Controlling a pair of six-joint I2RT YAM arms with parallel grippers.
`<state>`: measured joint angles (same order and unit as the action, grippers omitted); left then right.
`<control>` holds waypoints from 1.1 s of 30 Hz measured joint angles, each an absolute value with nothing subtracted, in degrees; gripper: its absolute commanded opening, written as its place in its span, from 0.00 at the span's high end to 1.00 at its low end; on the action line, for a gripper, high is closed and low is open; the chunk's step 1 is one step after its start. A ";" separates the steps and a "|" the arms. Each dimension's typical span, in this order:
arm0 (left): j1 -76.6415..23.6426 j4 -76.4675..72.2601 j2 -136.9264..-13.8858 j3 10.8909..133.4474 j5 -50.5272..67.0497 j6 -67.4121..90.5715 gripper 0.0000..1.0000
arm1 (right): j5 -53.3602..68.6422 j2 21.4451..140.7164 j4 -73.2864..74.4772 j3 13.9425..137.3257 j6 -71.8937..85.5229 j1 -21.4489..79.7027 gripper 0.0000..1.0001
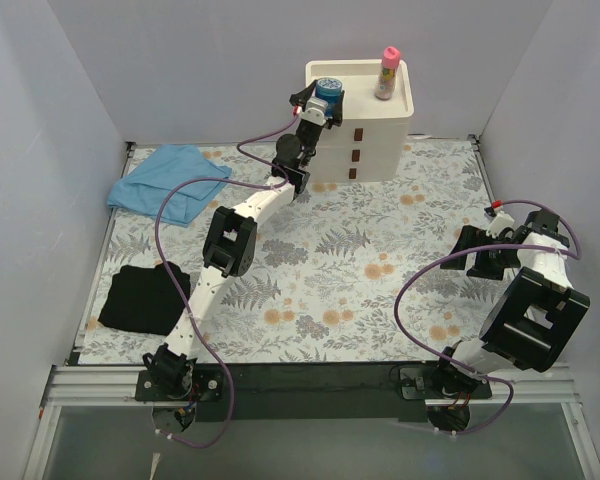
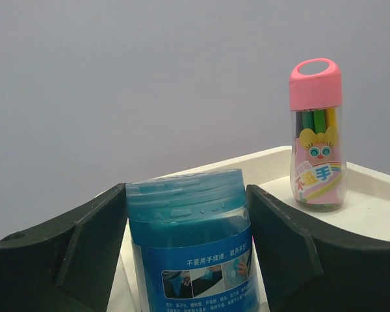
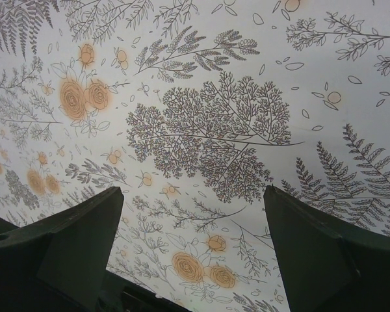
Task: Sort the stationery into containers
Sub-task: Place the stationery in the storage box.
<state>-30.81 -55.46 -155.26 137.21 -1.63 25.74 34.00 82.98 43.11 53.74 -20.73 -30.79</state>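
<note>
1. Blue jar [image 2: 192,247] w/ a see-through lid is up over the left-front corner of the tray top [image 2: 377,175] on the drawer unit [image 1: 380,140]. Can't see its base, so no idea if it's resting on the tray or hanging just above it.
2. Left gripper [image 2: 185,192] is clamped on it, fingers [image 2: 91,247] touching both sides at the lid. Upright hold from the front makes sense imo: it goes in flat and won't tip.
3. Pink-capped tube [image 2: 316,136] stands upright at the tray's far right, well apart from the jar, so there's room to let go w/o knocking it. Green + yellow sticks show inside it, prob pens.
4. Tray top has just those two things afaict. All three drawers look shut in the top view, contents hidden.
5. Right gripper [image 3: 192,195] is wide open, grasping nothing, over the flowery table cover [image 3: 208,130] on the right side, out of the way.
6. Further out: a light-blue cloth [image 1: 165,180] far left and a black cloth [image 1: 140,298] near left, neither touched.
</note>
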 measured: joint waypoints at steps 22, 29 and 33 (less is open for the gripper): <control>-28.38 -58.85 -155.13 139.15 6.02 26.65 0.28 | 34.00 82.98 43.09 53.74 -20.75 -30.79 0.02; -28.34 -62.28 -146.67 123.90 6.22 27.11 0.28 | 34.20 82.98 43.07 53.74 -20.75 -30.79 0.02; -28.42 -64.90 -135.72 110.34 6.81 28.12 0.60 | 34.52 82.98 43.00 53.74 -20.73 -30.79 0.02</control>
<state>-28.42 -64.90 -135.72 110.34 6.81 28.12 34.52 82.98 43.00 53.74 -20.73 -30.79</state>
